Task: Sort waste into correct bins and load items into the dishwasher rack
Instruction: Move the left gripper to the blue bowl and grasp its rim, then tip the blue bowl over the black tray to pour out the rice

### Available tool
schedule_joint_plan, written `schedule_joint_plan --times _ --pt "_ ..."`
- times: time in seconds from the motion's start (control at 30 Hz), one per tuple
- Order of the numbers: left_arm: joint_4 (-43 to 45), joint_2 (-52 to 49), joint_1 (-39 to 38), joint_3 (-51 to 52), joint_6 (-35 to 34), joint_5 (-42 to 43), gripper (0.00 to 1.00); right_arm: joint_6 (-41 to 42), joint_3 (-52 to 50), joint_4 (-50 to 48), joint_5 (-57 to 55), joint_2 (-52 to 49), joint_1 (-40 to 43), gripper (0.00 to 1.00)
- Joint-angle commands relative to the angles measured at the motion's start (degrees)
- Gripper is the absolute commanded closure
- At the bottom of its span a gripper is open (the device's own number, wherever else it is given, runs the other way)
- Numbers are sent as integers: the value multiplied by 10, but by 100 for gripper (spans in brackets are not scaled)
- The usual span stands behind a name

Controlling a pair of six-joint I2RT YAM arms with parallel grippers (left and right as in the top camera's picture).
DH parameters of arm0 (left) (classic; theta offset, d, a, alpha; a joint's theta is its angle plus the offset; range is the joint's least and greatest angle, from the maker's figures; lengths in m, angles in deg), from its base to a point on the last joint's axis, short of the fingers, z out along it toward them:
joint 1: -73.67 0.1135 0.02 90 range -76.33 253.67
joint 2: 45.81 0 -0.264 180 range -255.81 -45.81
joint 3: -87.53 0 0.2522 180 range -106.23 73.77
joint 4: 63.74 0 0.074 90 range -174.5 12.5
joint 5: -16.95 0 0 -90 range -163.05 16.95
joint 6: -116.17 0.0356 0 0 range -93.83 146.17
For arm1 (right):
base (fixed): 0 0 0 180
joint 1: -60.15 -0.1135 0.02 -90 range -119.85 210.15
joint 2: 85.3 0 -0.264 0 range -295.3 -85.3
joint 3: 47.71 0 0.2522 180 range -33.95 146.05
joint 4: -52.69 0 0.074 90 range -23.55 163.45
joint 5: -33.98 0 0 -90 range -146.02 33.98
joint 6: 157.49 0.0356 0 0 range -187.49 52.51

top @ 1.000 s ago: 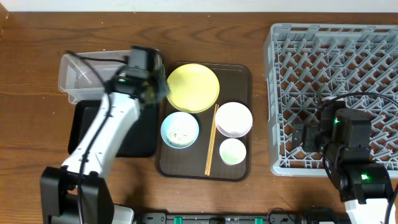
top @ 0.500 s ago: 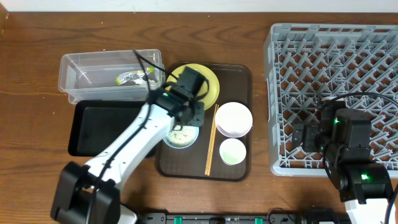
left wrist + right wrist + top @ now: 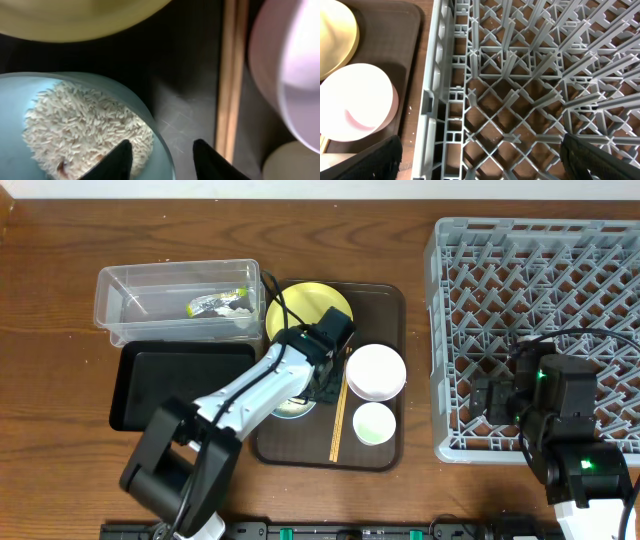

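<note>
The left tool (image 3: 161, 161) stood apart astride the blue bowl (image 3: 15, 100), one side over the rice (image 3: 85, 125). The right tool (image 3: 480, 162) gaped above the rack (image 3: 530, 65).

One rack (image 3: 437, 340). One tub (image 3: 110, 315). One wrapper (image 3: 218, 304). One black tray (image 3: 160, 385), one brown tray (image 3: 385, 305): two trays in all. One plate (image 3: 300, 305). One blue bowl (image 3: 15, 100), one white bowl (image 3: 375, 372): two bowls. One cup (image 3: 374, 423). Two chopsticks (image 3: 338, 415). One heap of rice (image 3: 85, 125).
</note>
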Motion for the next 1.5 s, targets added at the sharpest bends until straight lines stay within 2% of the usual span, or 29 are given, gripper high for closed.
schedule_joint_plan --times 0.0,0.2,0.4,0.6,0.8,1.03,1.17,1.47 --pt "-4 -8 -1 2 3 -3 66 8 13 1 2 3 5 1" --pt "-3 -7 -1 2 3 -3 85 8 13 1 2 3 5 1" --pt "-4 -7 -1 2 3 -3 93 8 13 1 2 3 5 1" --pt "-35 16 -1 -23 2 -3 94 8 13 1 2 3 5 1" --pt "-51 84 5 -32 5 -3 94 8 13 1 2 3 5 1" --pt "-67 169 69 -32 60 13 94 8 13 2 2 3 5 1" --pt "-74 185 146 -31 99 76 94 8 13 2 2 3 5 1" --pt "-82 161 373 -13 194 366 94 8 13 3 2 3 5 1"
